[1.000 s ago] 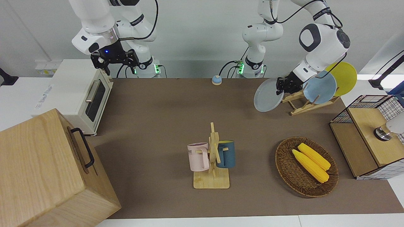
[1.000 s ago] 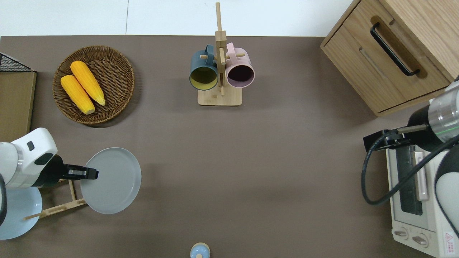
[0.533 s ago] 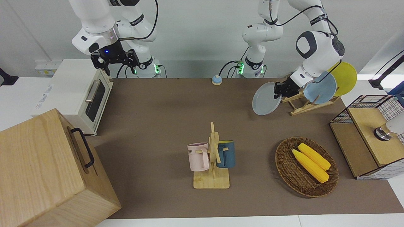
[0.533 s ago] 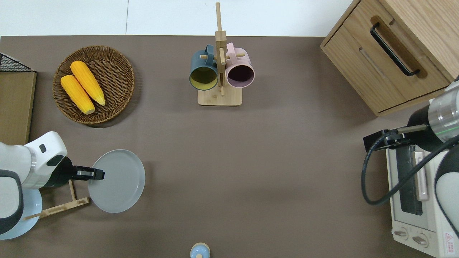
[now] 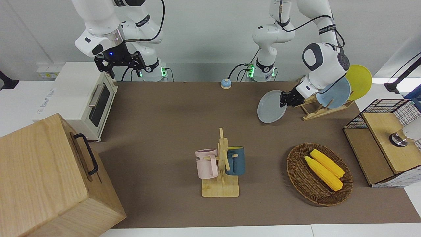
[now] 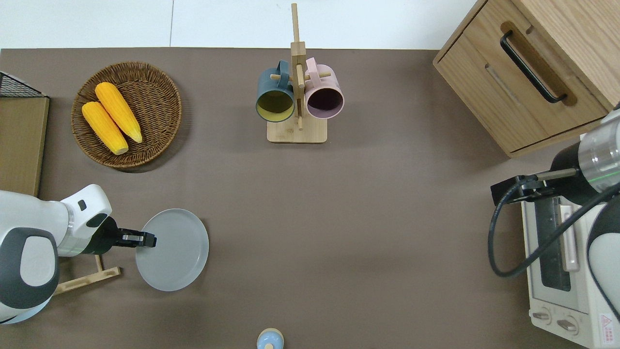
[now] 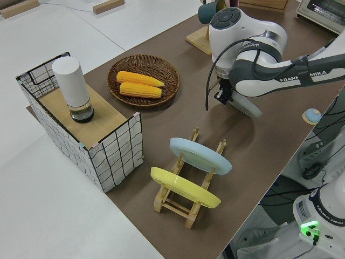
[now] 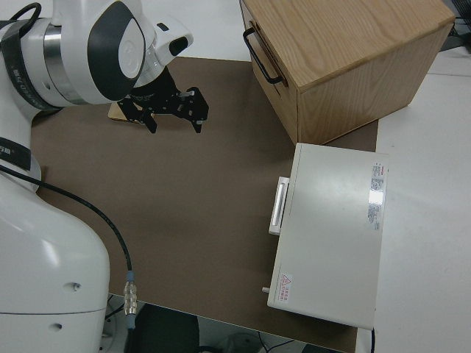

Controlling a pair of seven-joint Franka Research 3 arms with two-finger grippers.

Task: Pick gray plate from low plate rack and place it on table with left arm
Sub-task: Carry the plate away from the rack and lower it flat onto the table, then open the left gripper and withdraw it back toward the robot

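Observation:
My left gripper (image 5: 285,99) (image 6: 145,239) (image 7: 222,98) is shut on the rim of the gray plate (image 5: 270,108) (image 6: 174,252) (image 7: 249,107). It holds the plate tilted over the brown table (image 5: 164,115) (image 6: 339,218), just beside the low plate rack (image 5: 317,110) (image 6: 87,278) (image 7: 183,202) toward the table's middle. The plate is off the rack's pegs. I cannot tell whether its lower edge touches the table. The right arm is parked, its gripper (image 5: 120,64) (image 8: 175,119) open and holding nothing.
A light blue plate (image 5: 337,93) (image 7: 199,155) and a yellow plate (image 5: 360,80) (image 7: 183,188) stand in the rack. A corn basket (image 6: 127,114) and a mug tree (image 6: 296,97) stand farther from the robots. A small bell (image 6: 270,338) sits near the robots' edge. A wooden cabinet (image 6: 533,72) and a toaster oven (image 6: 562,271) occupy the right arm's end.
My left gripper has carried the gray plate away from the rack toward the table's middle and lower. The right arm has not moved.

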